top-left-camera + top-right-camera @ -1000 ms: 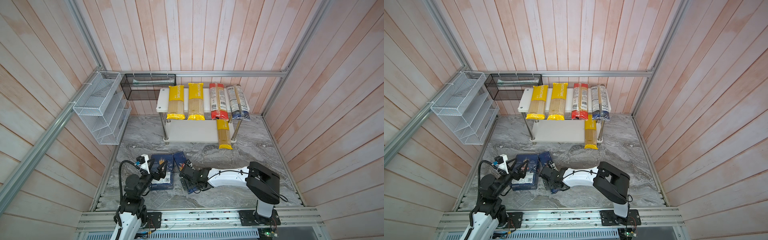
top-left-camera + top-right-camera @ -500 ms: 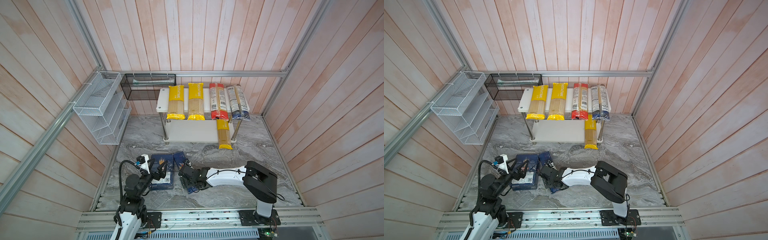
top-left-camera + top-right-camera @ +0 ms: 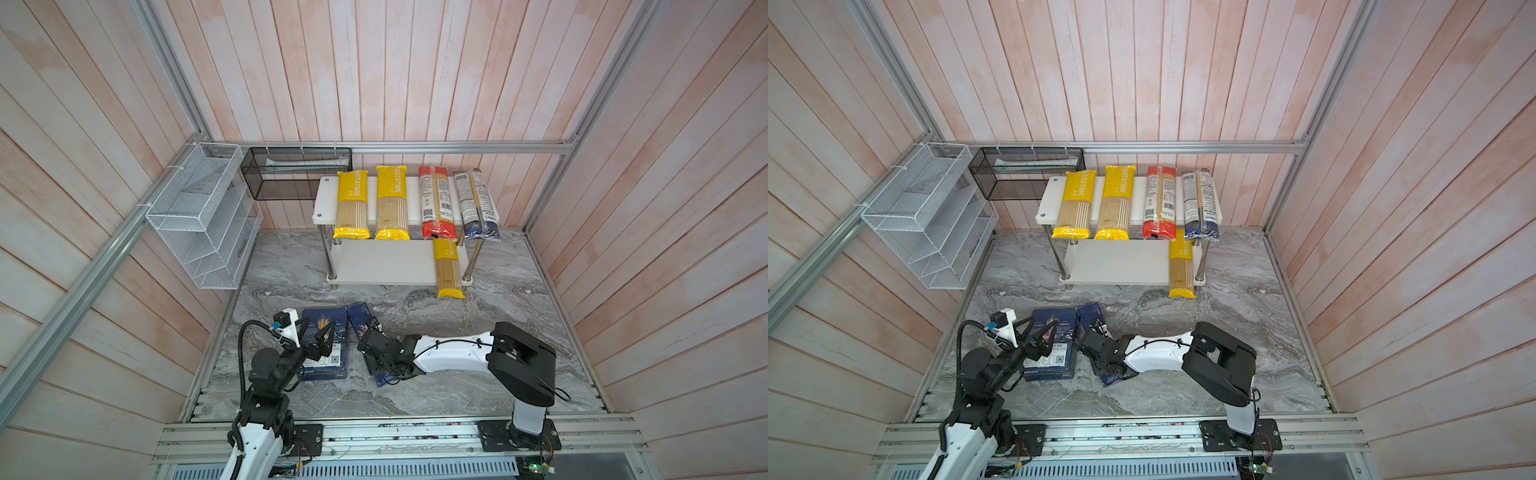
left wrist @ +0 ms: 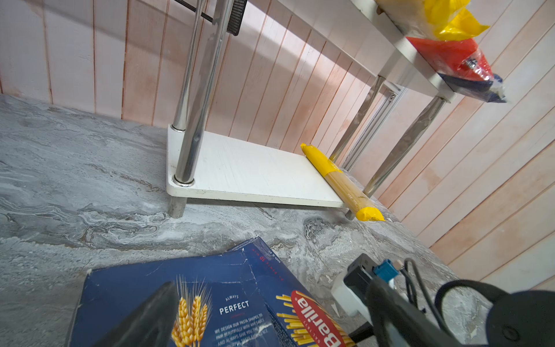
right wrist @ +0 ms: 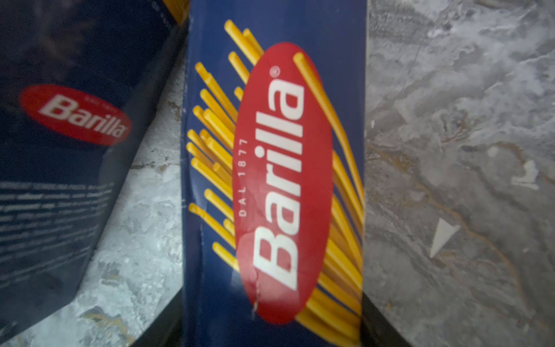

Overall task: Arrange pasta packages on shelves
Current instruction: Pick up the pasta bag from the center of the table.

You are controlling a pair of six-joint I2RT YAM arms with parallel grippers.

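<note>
Right gripper [image 3: 372, 340] is down on the narrow Barilla box [image 5: 270, 180], and my wrist view shows my dark fingers [image 5: 168, 327] on both long sides of it: I'm closing on that box. It lies flat on the grey marble floor [image 3: 478, 299], angled, just beside the wide Barilla box [image 3: 334, 361], with a sliver of floor between them.

Left gripper [image 3: 318, 337] hangs over the wide box with its jaws spread apart, holding nothing.

Over at the rack, the upper shelf [image 3: 326, 199] carries four packs side by side: two yellow PASTATIME bags [image 3: 352, 203] [image 3: 391, 203], the red-ended bag [image 3: 434, 203] and the dark-blue-ended bag [image 3: 476, 203], all poking out past the front edge. The lower shelf [image 3: 374, 262] has one yellow bag [image 3: 448, 270] at its right end, its tip overhanging the front.
</note>
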